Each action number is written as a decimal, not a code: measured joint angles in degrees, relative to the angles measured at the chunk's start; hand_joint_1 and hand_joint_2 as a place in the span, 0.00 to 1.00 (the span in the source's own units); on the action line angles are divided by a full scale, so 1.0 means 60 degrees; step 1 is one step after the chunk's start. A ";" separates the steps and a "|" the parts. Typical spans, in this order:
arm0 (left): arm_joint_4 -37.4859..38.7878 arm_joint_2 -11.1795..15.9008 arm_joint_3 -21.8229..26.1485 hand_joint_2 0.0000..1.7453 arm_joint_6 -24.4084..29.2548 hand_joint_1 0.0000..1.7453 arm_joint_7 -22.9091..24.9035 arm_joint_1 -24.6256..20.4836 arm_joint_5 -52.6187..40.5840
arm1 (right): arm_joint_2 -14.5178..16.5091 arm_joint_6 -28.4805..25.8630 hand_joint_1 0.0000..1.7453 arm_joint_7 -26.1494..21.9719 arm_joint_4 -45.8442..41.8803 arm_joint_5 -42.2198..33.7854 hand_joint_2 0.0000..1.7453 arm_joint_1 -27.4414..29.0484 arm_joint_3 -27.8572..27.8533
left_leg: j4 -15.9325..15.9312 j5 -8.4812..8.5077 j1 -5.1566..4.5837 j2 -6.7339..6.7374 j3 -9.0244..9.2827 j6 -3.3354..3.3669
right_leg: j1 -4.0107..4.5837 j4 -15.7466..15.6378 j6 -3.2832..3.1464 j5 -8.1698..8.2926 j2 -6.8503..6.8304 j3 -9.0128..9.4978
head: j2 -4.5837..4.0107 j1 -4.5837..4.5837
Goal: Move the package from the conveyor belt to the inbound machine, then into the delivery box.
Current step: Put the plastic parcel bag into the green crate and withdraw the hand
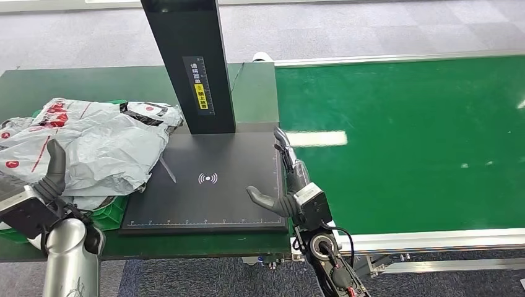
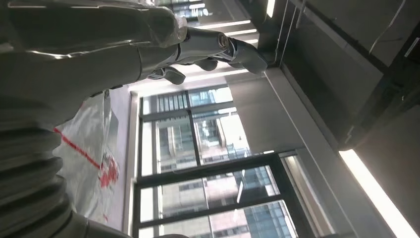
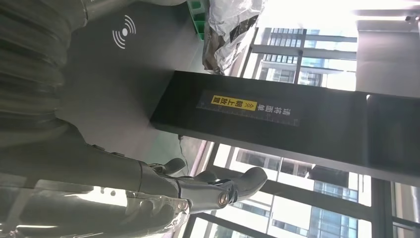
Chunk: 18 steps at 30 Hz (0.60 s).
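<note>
While our left hand and right hand hang spread and hold nothing, we see grey packages heaped at nine o'clock in the green box. Their red print is unreadable and their axis unclear; the post carries a yellow label beside Chinese characters.

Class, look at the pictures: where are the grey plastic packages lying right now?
In the head view, the grey plastic packages lie heaped over the green crate at the left, beside the black scanner pad, just ahead of the left hand.

The black pad at frame centre lies bare; the post blocks its upper edge, bags crowd its left, the belt lies open at right.
</note>
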 joint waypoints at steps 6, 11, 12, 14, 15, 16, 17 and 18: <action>-0.0105 0.0197 -0.1987 1.00 -0.2365 0.00 0.0044 0.0384 0.0864 | -0.0060 -0.0144 0.00 -0.0023 0.0053 -0.0038 1.00 -0.0033 -0.0005 | 0.0001 -0.0003 -0.0002 -0.0001 -0.0002 0.0003 | -0.0003 -0.0003 0.0001 0.0000 -0.0003 0.0002 | 0.0000 0.0003; -0.0074 0.0199 -0.3340 1.00 -0.4789 0.00 0.0296 0.0817 0.1593 | -0.0138 -0.0211 0.00 0.0016 0.0059 -0.0062 1.00 -0.0032 -0.0022 | 0.0002 -0.0008 -0.0002 0.0006 -0.0002 0.0004 | -0.0004 -0.0004 0.0001 0.0000 -0.0001 -0.0004 | 0.0000 -0.0001; -0.0043 0.0190 -0.3527 1.00 -0.5133 0.00 0.0305 0.0872 0.1694 | -0.0148 -0.0131 0.00 0.0053 0.0065 -0.0154 1.00 -0.0032 -0.0036 | 0.0001 -0.0008 -0.0002 0.0005 -0.0002 0.0004 | -0.0003 -0.0004 0.0001 0.0000 -0.0001 -0.0004 | 0.0000 -0.0001; 0.0056 0.0150 -0.3844 1.00 -0.5677 0.00 0.0341 0.0943 0.1889 | -0.0157 0.0121 0.00 0.0218 0.0088 -0.0440 1.00 -0.0031 -0.0080 | 0.0000 -0.0008 0.0000 0.0006 -0.0002 0.0003 | -0.0002 -0.0004 0.0001 -0.0001 -0.0001 -0.0005 | 0.0000 -0.0001; 0.0118 0.0119 -0.3968 1.00 -0.5895 0.00 0.0380 0.0968 0.1970 | -0.0158 0.0260 0.00 0.0351 0.0112 -0.0593 1.00 -0.0028 -0.0107 | 0.0000 -0.0008 0.0000 0.0006 -0.0002 0.0003 | -0.0002 -0.0004 0.0001 -0.0001 -0.0001 -0.0005 | 0.0000 0.0000; 0.0180 0.0086 -0.4068 1.00 -0.6100 0.00 0.0425 0.0995 0.2037 | -0.0158 0.0375 0.00 0.0504 0.0143 -0.0727 1.00 -0.0023 -0.0130 | -0.0001 -0.0008 0.0000 0.0007 -0.0002 0.0003 | -0.0002 -0.0004 0.0001 -0.0001 -0.0001 -0.0004 | 0.0000 0.0000; 0.0245 0.0054 -0.4151 1.00 -0.6294 0.00 0.0473 0.1027 0.2079 | -0.0159 0.0457 0.00 0.0657 0.0184 -0.0828 1.00 -0.0015 -0.0151 | -0.0001 -0.0008 -0.0001 0.0007 -0.0002 0.0003 | -0.0002 -0.0004 0.0001 -0.0001 -0.0001 -0.0004 | 0.0000 0.0001; 0.0308 0.0029 -0.4212 1.00 -0.6454 0.00 0.0514 0.1063 0.2088 | -0.0160 0.0505 0.00 0.0779 0.0229 -0.0897 1.00 -0.0005 -0.0168 | 0.0000 -0.0008 -0.0001 0.0006 -0.0003 0.0003 | -0.0002 -0.0004 0.0001 -0.0001 -0.0001 -0.0004 | 0.0000 0.0001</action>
